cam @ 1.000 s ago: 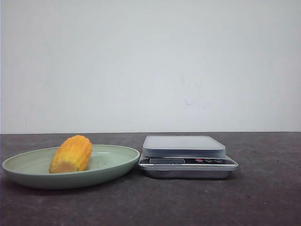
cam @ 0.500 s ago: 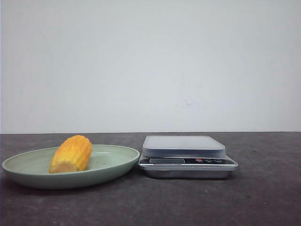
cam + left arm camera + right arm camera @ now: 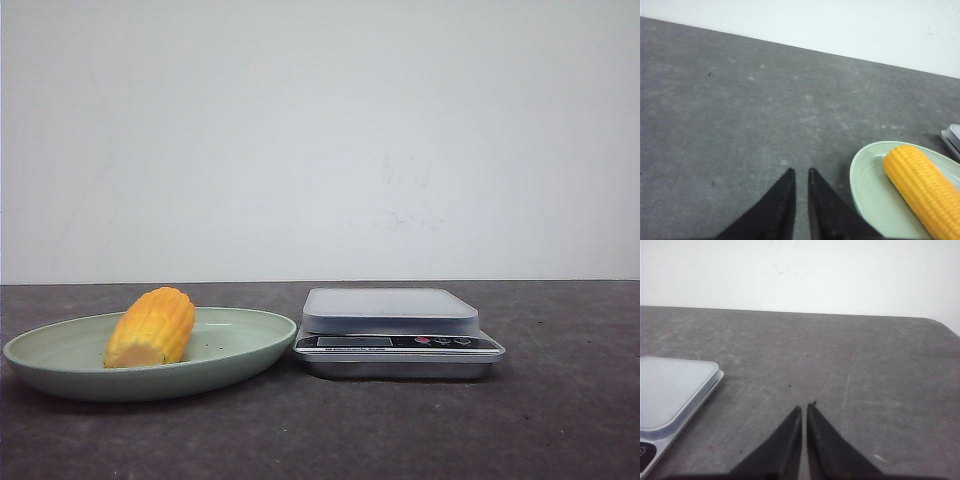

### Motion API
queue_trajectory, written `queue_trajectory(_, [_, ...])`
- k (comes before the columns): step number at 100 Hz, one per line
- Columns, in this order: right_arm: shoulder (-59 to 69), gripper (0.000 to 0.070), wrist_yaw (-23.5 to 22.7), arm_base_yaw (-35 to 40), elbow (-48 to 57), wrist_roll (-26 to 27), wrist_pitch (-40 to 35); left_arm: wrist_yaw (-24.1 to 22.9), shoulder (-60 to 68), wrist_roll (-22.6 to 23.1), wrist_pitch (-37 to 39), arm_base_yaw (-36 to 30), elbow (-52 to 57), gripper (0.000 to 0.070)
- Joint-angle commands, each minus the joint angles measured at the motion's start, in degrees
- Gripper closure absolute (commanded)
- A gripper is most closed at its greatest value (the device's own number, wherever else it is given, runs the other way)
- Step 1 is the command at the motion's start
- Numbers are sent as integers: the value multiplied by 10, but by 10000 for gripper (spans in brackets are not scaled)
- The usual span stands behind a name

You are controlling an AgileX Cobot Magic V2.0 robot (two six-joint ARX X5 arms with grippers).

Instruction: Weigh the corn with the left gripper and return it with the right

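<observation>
Here, corn on the plate, scale pan bare, both my pincers drawn together over the table.

Across the last second of the front view nothing has shifted: the corn (image 3: 151, 327) lies on its side in the green plate (image 3: 240, 352), and the scale (image 3: 398, 333) stands just beside the plate's right rim with no load on its pan. My left pincer (image 3: 801, 175) hangs over bare table (image 3: 730, 125) beside the plate, tips nearly touching and holding nothing; my right pincer (image 3: 804, 411) hangs likewise near the scale's far side, tips together, empty. This stillness fits two stages equally: corn awaiting its lift to the pan, or corn weighed and set back. The scale's display is too small to read, so it settles neither.
</observation>
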Motion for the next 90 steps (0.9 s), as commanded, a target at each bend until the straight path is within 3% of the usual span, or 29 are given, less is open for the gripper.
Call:
queue_trajectory(1, [0, 690, 0, 0, 0, 2, 7, 0, -1, 24, -19, -3, -4, 700])
queue_trajectory(37, [0, 690, 0, 0, 0, 2, 7, 2, -1, 49, -19, -9, -4, 700])
queue_trajectory(52, [0, 690, 0, 0, 0, 2, 7, 2, -1, -13, -19, -8, -4, 700])
queue_trajectory(90, [0, 690, 0, 0, 0, 2, 7, 1, -1, -12, -19, -56, -4, 700])
